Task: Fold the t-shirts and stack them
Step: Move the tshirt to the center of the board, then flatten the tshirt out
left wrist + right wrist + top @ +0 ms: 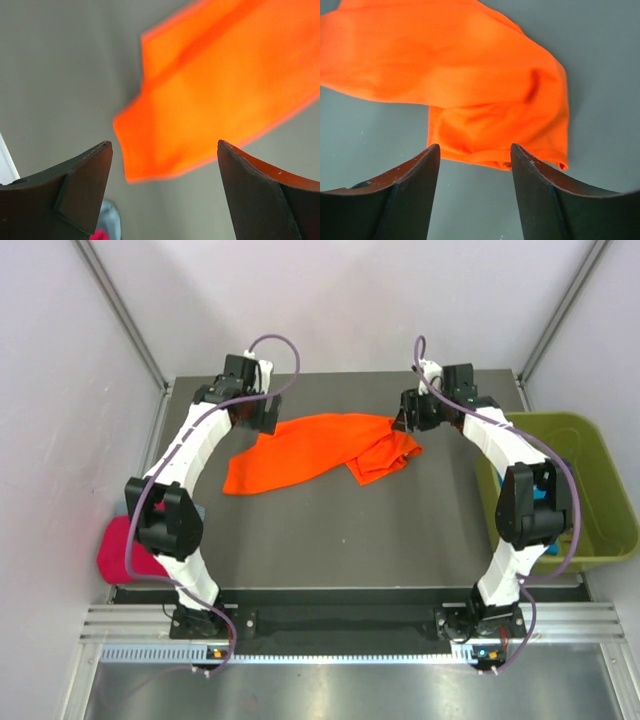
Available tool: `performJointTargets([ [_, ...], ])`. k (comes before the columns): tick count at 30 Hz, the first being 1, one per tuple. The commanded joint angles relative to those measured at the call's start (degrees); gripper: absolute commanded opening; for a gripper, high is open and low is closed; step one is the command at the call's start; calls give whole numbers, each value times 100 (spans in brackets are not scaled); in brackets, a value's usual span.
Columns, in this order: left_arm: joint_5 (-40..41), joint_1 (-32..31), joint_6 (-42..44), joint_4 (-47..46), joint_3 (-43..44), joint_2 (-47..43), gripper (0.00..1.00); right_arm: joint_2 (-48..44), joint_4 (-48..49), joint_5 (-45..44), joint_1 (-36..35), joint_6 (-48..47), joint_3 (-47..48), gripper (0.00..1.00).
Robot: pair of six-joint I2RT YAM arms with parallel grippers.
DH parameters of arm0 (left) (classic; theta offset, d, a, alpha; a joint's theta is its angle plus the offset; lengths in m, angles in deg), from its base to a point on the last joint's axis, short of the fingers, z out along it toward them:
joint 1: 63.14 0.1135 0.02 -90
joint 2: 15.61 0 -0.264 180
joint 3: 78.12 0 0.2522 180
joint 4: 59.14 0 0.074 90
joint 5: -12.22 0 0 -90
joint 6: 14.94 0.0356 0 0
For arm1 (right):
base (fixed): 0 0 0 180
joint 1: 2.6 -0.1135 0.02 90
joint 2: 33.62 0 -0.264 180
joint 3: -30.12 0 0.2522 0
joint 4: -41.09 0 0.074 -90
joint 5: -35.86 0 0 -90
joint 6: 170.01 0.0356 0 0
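The orange t-shirt lies rumpled at the far middle of the desk, soft, light and likely to sag, best pinched at its corners, with the left pincer and right pincer both spread, empty, above its ends.

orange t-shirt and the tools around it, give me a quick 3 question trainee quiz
1. True or false: the right tool grips the orange t-shirt.
2. The orange t-shirt is: A) neatly folded, B) crumpled and unfolded on the table, C) inside the bin.
3. Fill in: the magenta-pink t-shirt lies beside the ____ arm.
Key: 1 false; 2 B; 3 left.
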Motion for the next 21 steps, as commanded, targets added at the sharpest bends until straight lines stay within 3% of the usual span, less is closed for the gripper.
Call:
performJointTargets([
  [1, -380, -109, 461, 437, -550, -708, 90, -379, 10, 455, -295, -758, 351, 58],
  [5, 163, -109, 866, 96, -1515, -858, 88, -273, -167, 438, -883, -1479, 211, 54],
  [10, 498, -57, 1033, -221, -2000, -788, 87, -10, -246, -106, -1561, -2858, 17, 49],
  [21, 516, 22, 858, -231, -1457, -472, 89, 482, -493, -1232, -1816, -3809, -88, 42],
])
